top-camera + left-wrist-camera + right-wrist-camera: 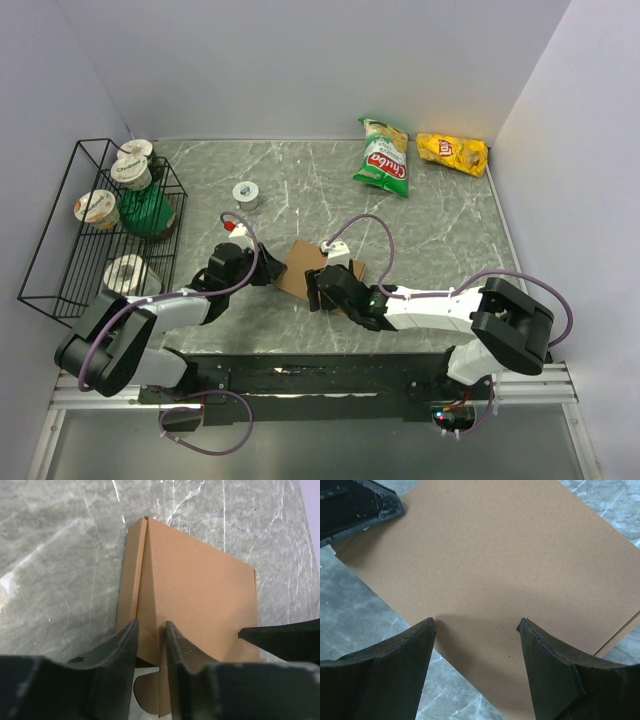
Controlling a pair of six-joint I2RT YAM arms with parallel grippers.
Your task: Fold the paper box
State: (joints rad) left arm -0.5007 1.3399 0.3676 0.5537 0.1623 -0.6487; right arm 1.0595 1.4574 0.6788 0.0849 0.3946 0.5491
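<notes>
The paper box [299, 264] lies folded into a shallow brown cardboard box on the marble table between the two arms. In the left wrist view one narrow side flap of the box [200, 595] is raised along its left fold. My left gripper [150, 627] stands astride that flap's near end, jaws only narrowly apart, with a sliver of shadow beside the right finger. My right gripper [476, 622] is open wide, with its fingertips low over the box's flat panel [510, 555] near its edge. From above, the right gripper [322, 290] hides the box's middle.
A black wire basket [60, 260] at the left holds several cups and a green object. A small white roll [246, 193] sits behind the box. A green snack bag [383, 160] and a yellow snack bag [452, 152] lie at the back right. Walls close in three sides.
</notes>
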